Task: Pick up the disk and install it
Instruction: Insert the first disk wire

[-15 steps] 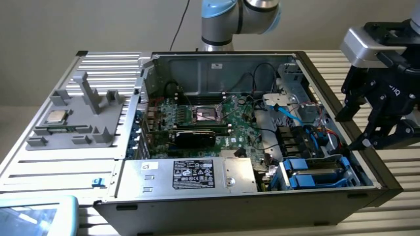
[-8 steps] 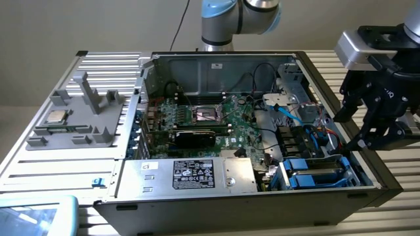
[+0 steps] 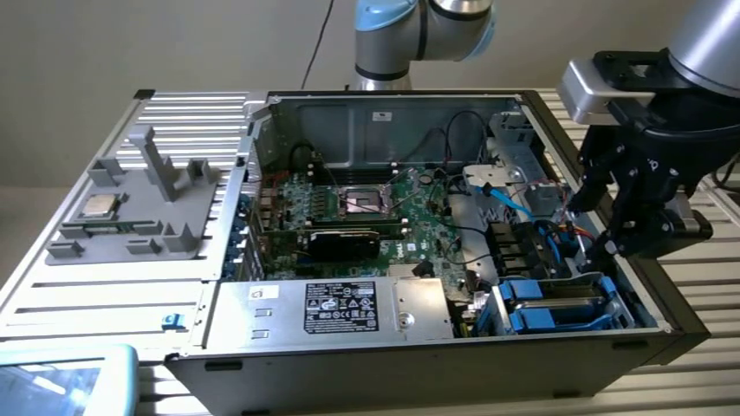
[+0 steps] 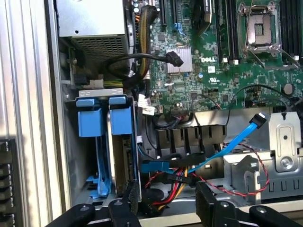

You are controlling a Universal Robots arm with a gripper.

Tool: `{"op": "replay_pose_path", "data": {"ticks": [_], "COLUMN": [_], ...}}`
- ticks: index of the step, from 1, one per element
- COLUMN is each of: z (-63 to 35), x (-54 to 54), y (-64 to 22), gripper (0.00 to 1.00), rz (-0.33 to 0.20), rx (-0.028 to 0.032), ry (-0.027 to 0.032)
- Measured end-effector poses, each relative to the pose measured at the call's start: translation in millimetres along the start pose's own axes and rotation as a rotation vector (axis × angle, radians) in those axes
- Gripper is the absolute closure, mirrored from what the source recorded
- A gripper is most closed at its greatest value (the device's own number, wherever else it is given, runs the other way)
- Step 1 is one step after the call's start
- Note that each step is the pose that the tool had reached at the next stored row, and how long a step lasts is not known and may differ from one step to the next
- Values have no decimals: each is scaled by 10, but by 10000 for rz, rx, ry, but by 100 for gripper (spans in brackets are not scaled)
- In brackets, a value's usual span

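The disk [image 4: 121, 156], a flat silver-grey metal hard drive framed by a bright blue plastic carrier, stands on edge in a slot of the grey metal drive cage [image 4: 71, 156], just beside a second blue plastic carrier [image 4: 90, 120]. It is probably dense and rigid for its size, with smooth metal faces that could slip, and it likely tolerates knocks badly. The blue frame looks thinner and may flex a little. With the body sunk between the cage walls, the exposed blue end is the sensible place to take hold, pinched squarely across its narrow width rather than on the label face. The black two-fingered pincer [image 4: 166, 190] hovers beside the cage with its jaws spread wide and nothing between them, one finger near the disk's edge. A light blue flat data cable [image 4: 227, 146] and red and yellow wires [image 4: 177, 179] lie close by. Beyond them sit the green motherboard [image 4: 213, 71] and the open black computer case [image 3: 463, 368] on the slatted metal counter [image 3: 116, 295].
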State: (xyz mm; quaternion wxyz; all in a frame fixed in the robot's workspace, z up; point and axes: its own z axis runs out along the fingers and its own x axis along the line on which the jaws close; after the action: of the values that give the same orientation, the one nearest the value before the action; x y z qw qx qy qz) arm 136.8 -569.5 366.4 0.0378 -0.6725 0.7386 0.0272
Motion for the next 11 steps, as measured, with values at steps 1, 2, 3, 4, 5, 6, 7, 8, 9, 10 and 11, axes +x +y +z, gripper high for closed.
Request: {"op": "replay_pose_path", "data": {"ticks": [1, 2, 3, 4, 5, 6, 7, 8, 9, 10, 11], "z": [17, 35, 52, 68, 85, 102, 121, 140, 158, 175, 186], "x": [-8, -16, -26, -36, -47, -57, -65, -73, -77, -82, -89], "y": [6, 12, 17, 22, 26, 28, 29, 30, 32, 32, 33], "gripper": [40, 40, 40, 40, 40, 40, 40, 40, 40, 40, 40], "rz": [13, 29, 44, 55, 67, 79, 98, 123, 156, 187, 220], "rx": [1, 2, 4, 6, 7, 8, 10, 12, 15, 18, 21], "ry": [-1, -1, 0, 0, 0, -2, -3, -4, -4, -4, -1]}}
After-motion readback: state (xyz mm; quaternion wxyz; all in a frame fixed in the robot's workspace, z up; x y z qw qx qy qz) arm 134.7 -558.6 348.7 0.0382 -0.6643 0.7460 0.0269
